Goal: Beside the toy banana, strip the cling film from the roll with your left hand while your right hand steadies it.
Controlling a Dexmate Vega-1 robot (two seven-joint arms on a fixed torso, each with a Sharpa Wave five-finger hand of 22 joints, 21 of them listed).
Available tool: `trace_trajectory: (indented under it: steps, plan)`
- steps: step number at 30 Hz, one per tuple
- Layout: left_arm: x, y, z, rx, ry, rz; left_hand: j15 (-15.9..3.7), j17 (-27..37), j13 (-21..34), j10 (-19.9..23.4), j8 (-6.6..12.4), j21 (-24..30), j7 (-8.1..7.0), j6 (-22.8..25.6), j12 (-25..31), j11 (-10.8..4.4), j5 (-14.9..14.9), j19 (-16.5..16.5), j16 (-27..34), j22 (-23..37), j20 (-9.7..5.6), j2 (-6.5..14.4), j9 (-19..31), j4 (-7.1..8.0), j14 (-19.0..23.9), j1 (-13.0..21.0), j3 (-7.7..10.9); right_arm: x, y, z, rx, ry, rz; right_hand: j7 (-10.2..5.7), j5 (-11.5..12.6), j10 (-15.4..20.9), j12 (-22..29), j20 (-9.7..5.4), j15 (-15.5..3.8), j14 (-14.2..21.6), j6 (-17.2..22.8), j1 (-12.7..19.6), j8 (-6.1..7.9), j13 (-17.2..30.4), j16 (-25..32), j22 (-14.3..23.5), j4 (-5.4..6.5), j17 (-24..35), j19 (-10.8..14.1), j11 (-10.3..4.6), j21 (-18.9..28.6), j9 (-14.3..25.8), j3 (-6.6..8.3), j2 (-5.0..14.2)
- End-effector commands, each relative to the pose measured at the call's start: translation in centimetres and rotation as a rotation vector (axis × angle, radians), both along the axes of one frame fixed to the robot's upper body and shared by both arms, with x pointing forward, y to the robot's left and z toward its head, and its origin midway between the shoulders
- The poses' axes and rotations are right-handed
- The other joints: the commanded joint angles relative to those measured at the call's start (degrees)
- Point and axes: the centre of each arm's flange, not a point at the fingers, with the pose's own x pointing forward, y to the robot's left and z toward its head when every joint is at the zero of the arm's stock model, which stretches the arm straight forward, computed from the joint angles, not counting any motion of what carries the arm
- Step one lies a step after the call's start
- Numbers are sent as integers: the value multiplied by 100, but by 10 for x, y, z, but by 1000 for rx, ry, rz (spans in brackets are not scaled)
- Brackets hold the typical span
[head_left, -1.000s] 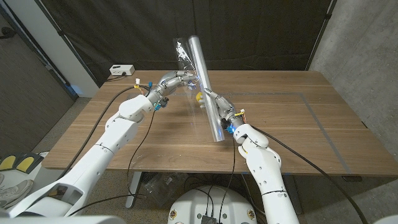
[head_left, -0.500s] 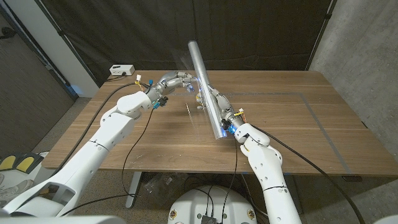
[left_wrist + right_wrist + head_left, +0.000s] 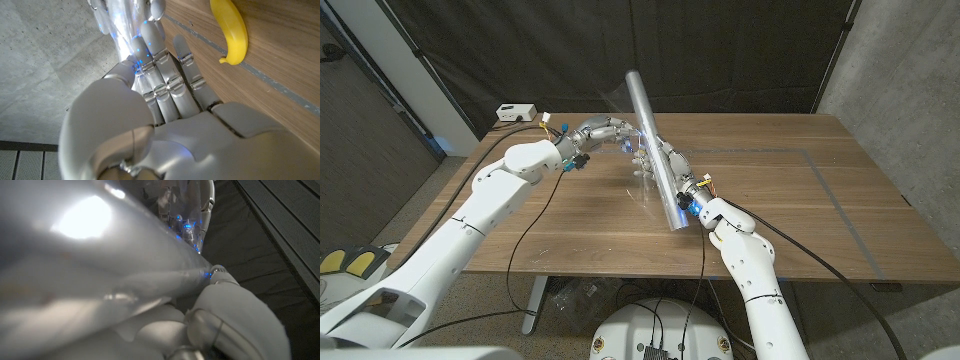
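The cling film roll (image 3: pixel 655 150) is a long shiny tube held tilted above the table's middle, its upper end pointing away from me. My right hand (image 3: pixel 678 172) grips its lower half; the roll (image 3: pixel 75 255) also looms close in the right wrist view. My left hand (image 3: pixel 604 129) is just left of the roll's upper part and pinches the clear film (image 3: pixel 122 30) in its fingertips. A loose sheet of film (image 3: pixel 638 175) hangs between that hand and the roll. The yellow toy banana (image 3: pixel 232 30) lies on the wood close beyond my left hand (image 3: pixel 165 100).
A small white box (image 3: pixel 515 112) sits at the wooden table's (image 3: pixel 800 210) back left corner. A thin rectangular line (image 3: pixel 825 175) marks the table's right half. Dark curtains hang behind the table.
The crumpled film that stood up above my left hand has come down towards the roll. My left arm has shifted slightly outward at the elbow. The roll has shifted slightly to the right.
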Motion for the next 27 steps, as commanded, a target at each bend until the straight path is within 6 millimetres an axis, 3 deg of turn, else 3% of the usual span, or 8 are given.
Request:
trace_trajectory:
  steps: [1, 7, 11, 21, 25, 27]
  plan:
    - [-23, 6, 8, 64, -29, 64, -21, 39, 25, 102, -33, 69, 603, 439, 22, -157, -8, 24, 7, 14, -99, 78, 41, -33, 9, 45, 84, 5, -2, -6, 26, 56, 23, 41, 19, -211, -77, 47, 57, -133, -181, -80, -25, -29, -58, 14, -11, -14, 70, 68, -53, -4, -5, 24]
    - [-31, 7, 7, 81, 0, 104, -21, 95, -6, 110, -43, 201, 641, 422, 14, -140, -19, 116, 8, -1, -116, 66, 98, -32, 39, 84, 112, 4, -1, -4, 9, 49, 38, 78, 11, -391, -125, 142, 152, -203, -394, -278, -18, -75, -80, 12, 42, -35, 222, 177, -104, -13, -87, -32]
    - [-28, 8, 7, 90, 31, 136, -29, 132, 51, 38, -60, 256, 677, 388, 23, -154, -23, 82, -1, -15, -117, 59, 139, -40, 36, 125, 139, 4, 0, -3, -3, 66, 45, 94, 16, -433, -123, 121, 191, -201, -444, -343, 1, -89, -77, 12, 58, -46, 357, 230, -108, -15, -103, -28]
    - [-19, 12, 9, 83, 100, 144, -28, 212, 3, 81, -67, 406, 730, 405, 21, -167, -25, 129, -10, -58, -145, 30, 228, -40, 67, 183, 184, 4, -4, -4, 29, 69, 19, 124, 9, -609, -144, 147, 254, -277, -636, -473, -11, -110, -109, 9, 81, -69, 367, 280, -206, -22, -156, -71]
    - [-20, 15, 12, 55, 117, 147, -30, 235, -2, 76, -72, 451, 739, 407, 20, -176, -23, 143, -14, -75, -168, 10, 256, -41, 80, 196, 197, 5, -5, -3, 5, 80, 20, 153, -23, -832, -161, 200, 348, -482, -837, -658, -4, -120, -186, 8, 117, -95, 375, 464, -324, -28, -255, -170]
    - [-19, 16, 11, 42, 132, 154, -30, 246, -9, 77, -75, 471, 745, 407, 18, -175, -23, 140, -19, -84, -167, 2, 271, -39, 80, 201, 204, 6, -6, -3, 2, 82, 23, 175, -31, -908, -165, 212, 394, -572, -902, -674, -4, -126, -222, 7, 105, -110, 370, 488, -368, -31, -268, -197]
